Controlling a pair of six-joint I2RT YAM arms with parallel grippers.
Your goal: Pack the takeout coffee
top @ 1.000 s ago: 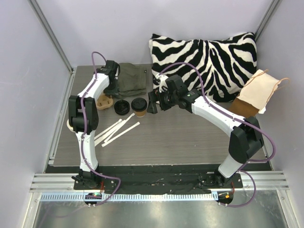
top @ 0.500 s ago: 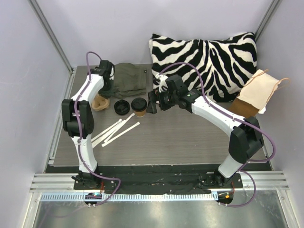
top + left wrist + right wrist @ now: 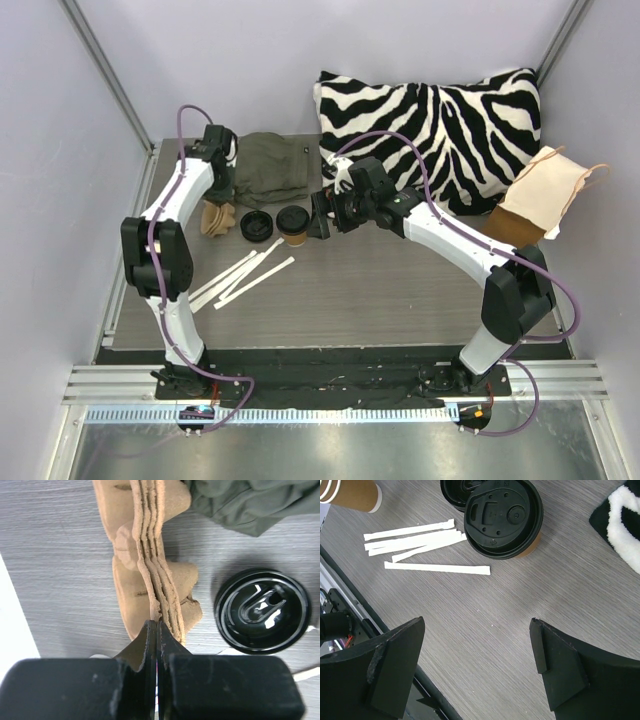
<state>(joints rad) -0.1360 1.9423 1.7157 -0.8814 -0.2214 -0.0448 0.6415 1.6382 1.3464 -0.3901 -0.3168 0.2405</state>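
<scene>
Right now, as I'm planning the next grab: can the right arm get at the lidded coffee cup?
Probably yes. The right gripper is open and faces the coffee cup, with only bare table between; the loose lid sits beyond it.

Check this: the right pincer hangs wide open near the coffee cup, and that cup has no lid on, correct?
Not quite: the coffee cup is capped with a black lid, as the right wrist view shows. The right pincer does hang wide open near it.
</scene>
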